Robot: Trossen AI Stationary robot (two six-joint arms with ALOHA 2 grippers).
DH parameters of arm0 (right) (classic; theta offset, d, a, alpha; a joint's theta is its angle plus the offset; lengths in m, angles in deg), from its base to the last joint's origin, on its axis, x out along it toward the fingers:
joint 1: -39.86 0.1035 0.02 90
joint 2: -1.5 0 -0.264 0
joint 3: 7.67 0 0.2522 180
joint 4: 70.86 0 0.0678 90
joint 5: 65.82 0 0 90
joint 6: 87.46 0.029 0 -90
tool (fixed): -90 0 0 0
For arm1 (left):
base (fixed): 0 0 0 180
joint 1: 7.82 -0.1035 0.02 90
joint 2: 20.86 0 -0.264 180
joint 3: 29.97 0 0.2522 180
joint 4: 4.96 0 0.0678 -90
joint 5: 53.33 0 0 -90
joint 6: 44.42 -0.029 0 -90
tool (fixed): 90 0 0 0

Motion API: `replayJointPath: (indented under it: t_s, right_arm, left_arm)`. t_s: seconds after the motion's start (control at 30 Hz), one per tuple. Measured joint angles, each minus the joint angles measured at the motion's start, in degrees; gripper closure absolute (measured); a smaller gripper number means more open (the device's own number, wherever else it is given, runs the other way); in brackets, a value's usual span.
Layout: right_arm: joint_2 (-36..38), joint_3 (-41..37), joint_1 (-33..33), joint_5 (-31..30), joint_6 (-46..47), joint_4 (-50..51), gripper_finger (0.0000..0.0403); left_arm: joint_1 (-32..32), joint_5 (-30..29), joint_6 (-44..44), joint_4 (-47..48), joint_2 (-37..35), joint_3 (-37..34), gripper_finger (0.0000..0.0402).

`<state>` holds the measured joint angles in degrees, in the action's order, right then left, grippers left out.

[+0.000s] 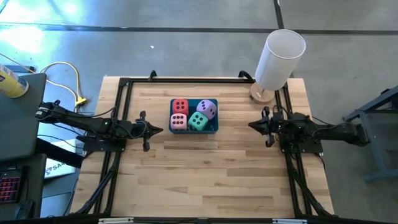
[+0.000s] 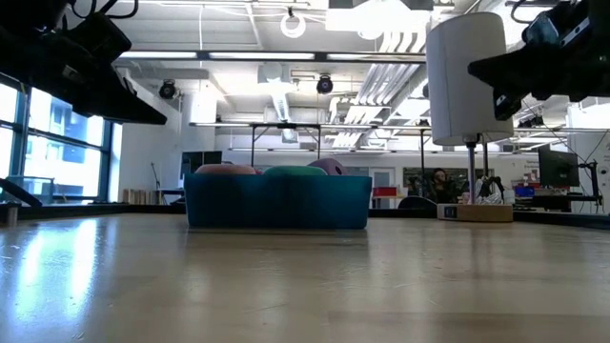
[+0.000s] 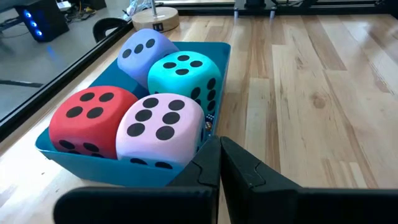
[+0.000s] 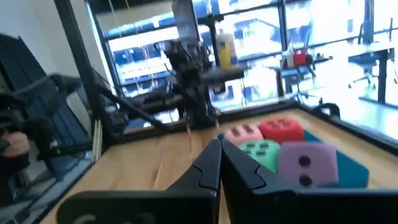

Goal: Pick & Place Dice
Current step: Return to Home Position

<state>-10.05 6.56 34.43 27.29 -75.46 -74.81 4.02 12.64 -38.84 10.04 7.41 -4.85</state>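
At the left of the wooden surface (image 1: 205, 168), your left hand (image 1: 157, 130) hangs clenched and empty. Its tips point right at the blue bin (image 1: 211, 130), just short of the bin's left wall. The bin sits at mid-surface, toward the far edge, and holds all four dice: the red die (image 1: 180, 106) at far left, the pink die (image 1: 178, 121) at near left, the purple die (image 1: 207, 109) at far right and the teal die (image 1: 198, 121) at near right. They fill the bin, packed against each other, and stand above its rim. No die lies out on the bare wood. At the right, your right hand (image 1: 252, 125) is likewise clenched on nothing, aimed left at the bin but well apart from it. Beyond it, at the far right corner, a tall white cylinder (image 1: 280, 59) stands on a round wooden base (image 1: 261, 94).

The placing looks finished, so the step in hand is most likely the retreat home. Hold both hands closed and draw each arm straight back to its own side, away from the bin. Lead the left one outward before any swing: it is close to the bin wall, and a nudge could shift the bin or tip the dice that stand proud of it. Steer the right arm's wrist clear of the cylinder's base, which stands just on its far side.
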Motion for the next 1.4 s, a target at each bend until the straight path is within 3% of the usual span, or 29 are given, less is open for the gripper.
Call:
replayJointPath:
  t_s: [0.33,0.5,0.67,0.83,1.07,1.4]
  right_arm:
    - [1.73,0.0,0.02,-7.74,-0.16,10.76,0.0401]
    - [1.09,-0.02,0.02,-13.39,5.96,12.51,0.0401]
    - [0.72,-0.02,0.07,-13.64,5.93,13.44,0.0401]
    - [0.72,-0.04,0.07,-13.43,6.08,13.5,0.0401]
    - [0.72,-0.04,0.07,-13.46,6.17,13.66,0.0401]
    - [0.72,-0.07,0.07,-13.46,6.17,13.68,0.0401]
  left_arm:
    - [0.0,0.0,0.05,0.0,0.0,0.0,0.0401]
    - [0.0,0.04,0.55,0.0,0.0,0.0,0.0401]
    - [-0.01,0.44,1.84,-0.21,0.0,0.0,0.0401]
    - [0.28,5.88,1.84,-2.79,-0.87,0.0,0.0401]
    - [5.06,6.86,1.53,1.12,-10.8,0.0,0.0401]
    - [12.4,3.96,0.78,4.93,-27.07,-1.39,0.0401]
